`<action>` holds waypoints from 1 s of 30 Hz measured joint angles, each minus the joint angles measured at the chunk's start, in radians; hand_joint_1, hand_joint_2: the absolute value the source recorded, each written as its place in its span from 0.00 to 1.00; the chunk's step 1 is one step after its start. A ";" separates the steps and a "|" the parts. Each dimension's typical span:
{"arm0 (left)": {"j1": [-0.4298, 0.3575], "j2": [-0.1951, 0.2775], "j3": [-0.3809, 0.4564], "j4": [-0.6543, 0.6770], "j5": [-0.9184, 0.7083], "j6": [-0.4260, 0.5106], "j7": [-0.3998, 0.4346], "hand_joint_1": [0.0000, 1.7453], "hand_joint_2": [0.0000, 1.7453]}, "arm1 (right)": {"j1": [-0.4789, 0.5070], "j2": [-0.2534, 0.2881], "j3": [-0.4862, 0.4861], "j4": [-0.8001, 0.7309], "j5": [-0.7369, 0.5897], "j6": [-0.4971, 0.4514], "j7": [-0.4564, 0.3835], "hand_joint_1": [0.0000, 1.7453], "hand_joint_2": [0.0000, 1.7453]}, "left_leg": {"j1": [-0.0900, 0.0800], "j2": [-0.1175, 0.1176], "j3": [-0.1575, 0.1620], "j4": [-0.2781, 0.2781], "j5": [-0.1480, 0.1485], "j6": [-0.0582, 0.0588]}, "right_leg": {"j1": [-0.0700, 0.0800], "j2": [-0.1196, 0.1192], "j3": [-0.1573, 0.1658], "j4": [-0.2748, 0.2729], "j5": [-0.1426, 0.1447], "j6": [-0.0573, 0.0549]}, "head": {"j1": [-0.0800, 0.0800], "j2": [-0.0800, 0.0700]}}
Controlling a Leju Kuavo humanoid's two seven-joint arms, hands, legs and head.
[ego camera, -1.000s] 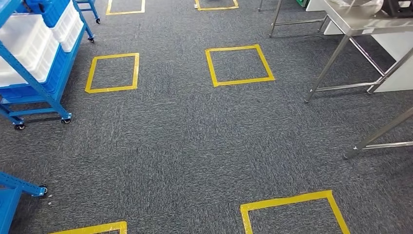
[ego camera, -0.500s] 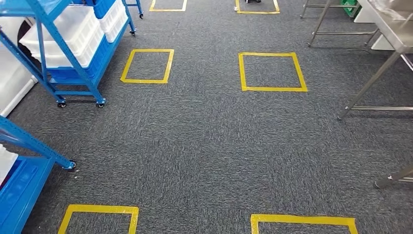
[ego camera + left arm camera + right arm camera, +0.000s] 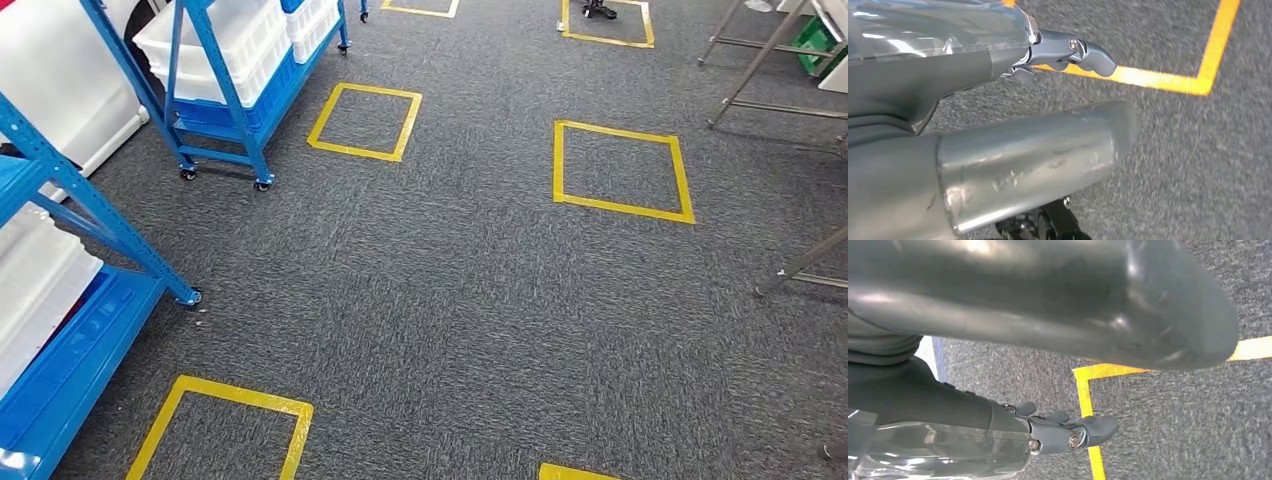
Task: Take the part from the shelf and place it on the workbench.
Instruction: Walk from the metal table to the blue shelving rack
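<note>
A blue shelf [image 3: 95, 215] stands close on my left, with a white bin [image 3: 35, 280] on its lower level. A second blue wheeled shelf [image 3: 215, 95] stands farther back with stacked white bins [image 3: 220, 40]. I cannot make out the part in any bin. At the right edge are the steel legs of the workbench [image 3: 800, 265]. My left hand [image 3: 948, 70] hangs over the carpet with its fingers [image 3: 1088, 52] stretched out and nothing in it. My right hand [image 3: 998, 425] also hangs over the carpet, its fingers [image 3: 1093, 430] spread and holding nothing.
Grey carpet carries yellow taped squares [image 3: 620, 165], one [image 3: 365, 120] beside the far shelf and one [image 3: 225, 430] near my feet. More steel table legs [image 3: 760, 60] and a green crate [image 3: 815, 40] stand at the far right.
The camera has turned left: the shelves have come further into the picture, the taped squares have slid right, and the workbench top has left the view.
</note>
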 joint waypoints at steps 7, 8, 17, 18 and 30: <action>-0.003 -0.008 -0.001 0.000 -0.008 -0.001 0.000 0.00 0.00 | 0.001 -0.002 -0.011 -0.002 0.008 -0.001 0.002 0.00 0.00 | 0.002 -0.094 -0.002 -0.002 0.004 -0.011 | 0.025 0.097 0.099 -0.285 0.174 -0.056 | 0.002 0.000; -0.001 -0.008 -0.001 0.000 -0.009 -0.001 0.000 0.00 0.00 | 0.000 -0.002 -0.012 -0.002 0.011 -0.001 0.003 0.00 0.00 | 0.003 -0.104 -0.004 -0.006 0.007 -0.017 | 0.023 0.084 0.103 -0.294 0.177 -0.057 | 0.003 0.000; 0.000 -0.005 -0.001 0.000 -0.013 -0.001 -0.001 0.00 0.00 | 0.002 0.000 -0.021 -0.002 0.023 0.008 0.002 0.00 0.00 | 0.022 0.037 -0.112 0.225 -0.091 -0.068 | 0.005 -0.055 0.136 -0.331 0.176 -0.045 | -0.004 0.000; 0.002 -0.004 -0.001 0.000 -0.013 -0.001 0.000 0.00 0.00 | 0.002 0.000 -0.022 -0.002 0.024 0.008 0.002 0.00 0.00 | 0.027 0.049 -0.078 0.162 -0.056 -0.075 | 0.002 -0.067 0.136 -0.323 0.169 -0.039 | -0.004 0.000; -0.001 -0.002 -0.001 0.000 -0.014 -0.004 0.000 0.00 0.00 | -0.007 0.003 -0.036 -0.002 0.041 0.014 -0.002 0.00 0.00 | 0.010 0.011 -0.007 0.005 0.004 -0.010 | -0.010 -0.002 0.005 -0.013 -0.002 0.006 | 0.010 0.000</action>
